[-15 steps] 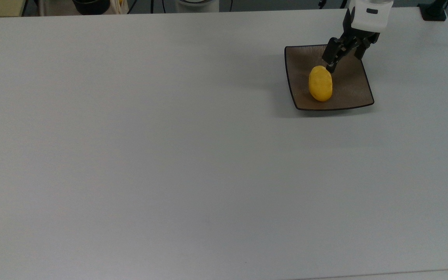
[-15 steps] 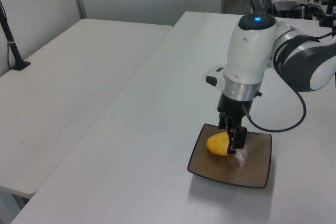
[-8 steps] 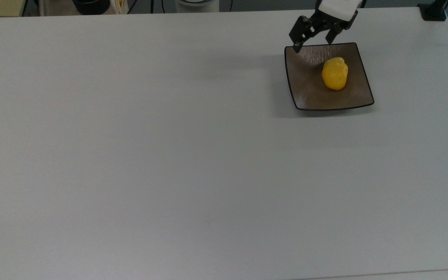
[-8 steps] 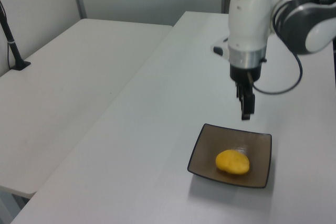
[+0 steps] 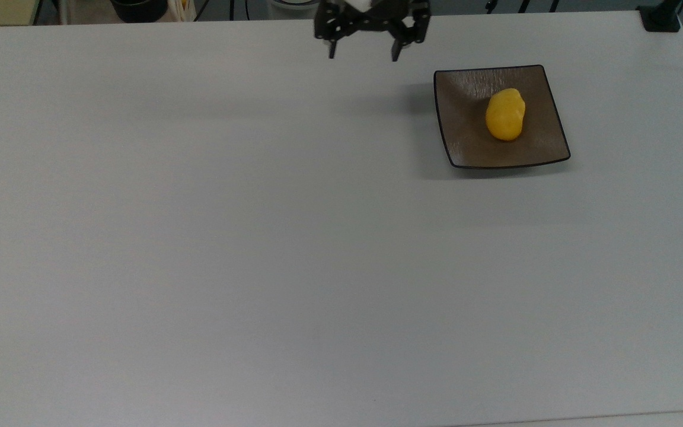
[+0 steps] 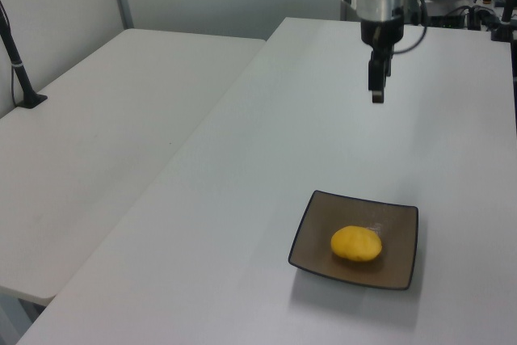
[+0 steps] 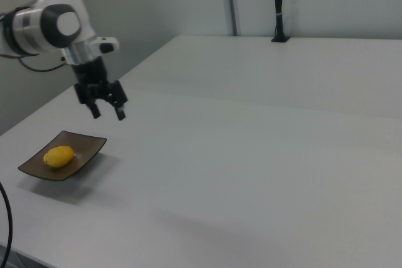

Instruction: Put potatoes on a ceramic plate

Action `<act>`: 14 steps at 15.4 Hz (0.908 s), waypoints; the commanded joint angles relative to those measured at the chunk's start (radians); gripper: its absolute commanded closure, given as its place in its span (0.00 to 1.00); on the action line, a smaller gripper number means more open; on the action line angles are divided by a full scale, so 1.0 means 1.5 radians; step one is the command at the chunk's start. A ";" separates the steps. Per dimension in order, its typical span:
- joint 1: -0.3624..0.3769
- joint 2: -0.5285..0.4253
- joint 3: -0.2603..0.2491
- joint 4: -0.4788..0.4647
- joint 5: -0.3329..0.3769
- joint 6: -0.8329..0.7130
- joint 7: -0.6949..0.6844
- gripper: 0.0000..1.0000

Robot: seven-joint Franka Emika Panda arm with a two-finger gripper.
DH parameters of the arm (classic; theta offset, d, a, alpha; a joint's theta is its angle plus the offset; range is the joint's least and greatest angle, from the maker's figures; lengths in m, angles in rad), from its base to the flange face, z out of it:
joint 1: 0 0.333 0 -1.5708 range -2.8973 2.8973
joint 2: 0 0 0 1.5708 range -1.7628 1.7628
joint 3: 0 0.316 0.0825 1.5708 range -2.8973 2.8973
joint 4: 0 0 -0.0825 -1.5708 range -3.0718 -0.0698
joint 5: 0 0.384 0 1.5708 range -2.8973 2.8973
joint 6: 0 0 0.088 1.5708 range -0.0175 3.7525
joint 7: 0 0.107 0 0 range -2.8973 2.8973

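The yellow potato (image 5: 505, 115) lies on the square brown ceramic plate (image 5: 466, 130), a little right of its middle in the top view. The same potato (image 6: 356, 243) rests on the plate (image 6: 319, 240) in the left view, and the potato (image 7: 58, 156) sits on the plate (image 7: 88, 145) at the right view's lower left. My gripper (image 5: 363, 57) hangs open and empty above the table, well off to the top view's left of the plate. The gripper (image 6: 377, 96) is high above the table in the left view, and the gripper (image 7: 107, 115) shows spread fingers in the right view.
The white table (image 5: 258, 237) stretches wide to the top view's left and bottom. A second white table (image 6: 121, 103) adjoins it at the left view's left. A black post (image 7: 277, 4) stands at the far edge in the right view.
The gripper let go of the potato, rose and swung away to the top view's left. The potato rolled toward the plate's middle and settled near it.
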 commanded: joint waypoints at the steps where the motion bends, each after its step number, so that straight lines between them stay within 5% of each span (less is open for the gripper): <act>1: -0.033 -0.018 -0.060 -0.012 0.049 0.019 -0.026 0.00; 6: -0.138 -0.060 -0.056 -0.010 0.127 0.007 -0.172 0.00; 10: -0.177 -0.075 -0.047 -0.006 0.127 -0.001 -0.163 0.00; 14: -0.266 -0.082 0.049 -0.002 0.120 -0.048 -0.162 0.00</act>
